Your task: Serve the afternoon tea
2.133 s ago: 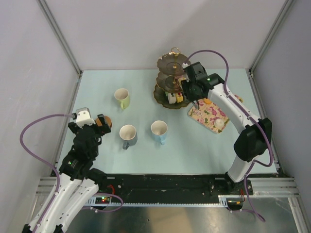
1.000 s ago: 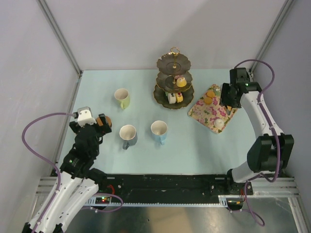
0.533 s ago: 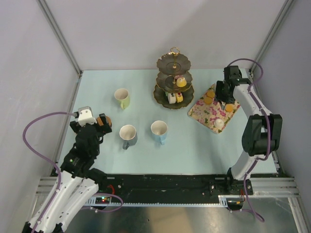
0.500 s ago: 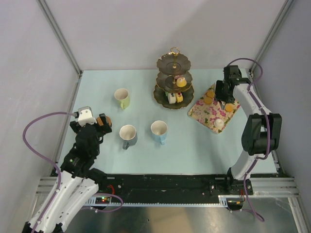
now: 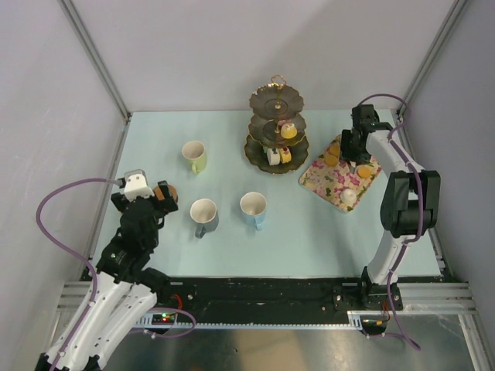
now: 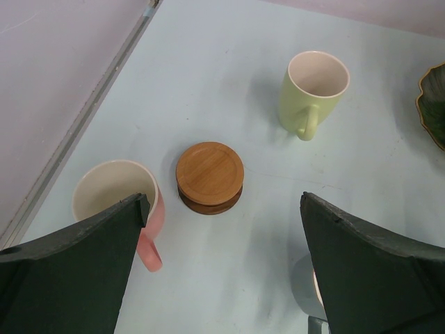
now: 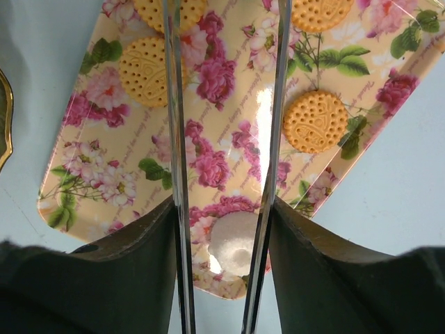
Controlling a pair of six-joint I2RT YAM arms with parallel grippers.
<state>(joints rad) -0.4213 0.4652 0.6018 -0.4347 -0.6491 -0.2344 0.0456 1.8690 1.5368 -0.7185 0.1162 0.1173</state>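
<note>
Seemingly fetching a treat, the half-open right gripper (image 5: 359, 154) holding metal tongs over the floral rectangular tray (image 7: 208, 160) must drop onto a round golden biscuit (image 7: 146, 69); the left gripper (image 6: 224, 202) gapes empty.

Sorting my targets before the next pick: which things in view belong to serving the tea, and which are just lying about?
Belong to the job: three-tier stand; metal tongs; cakes on its tiers; biscuits; white cake; yellow-green mug; pink mug; grey mug; blue mug; coasters.
Just lying about: floral tray, merely carrying the biscuits and white cake.
</note>
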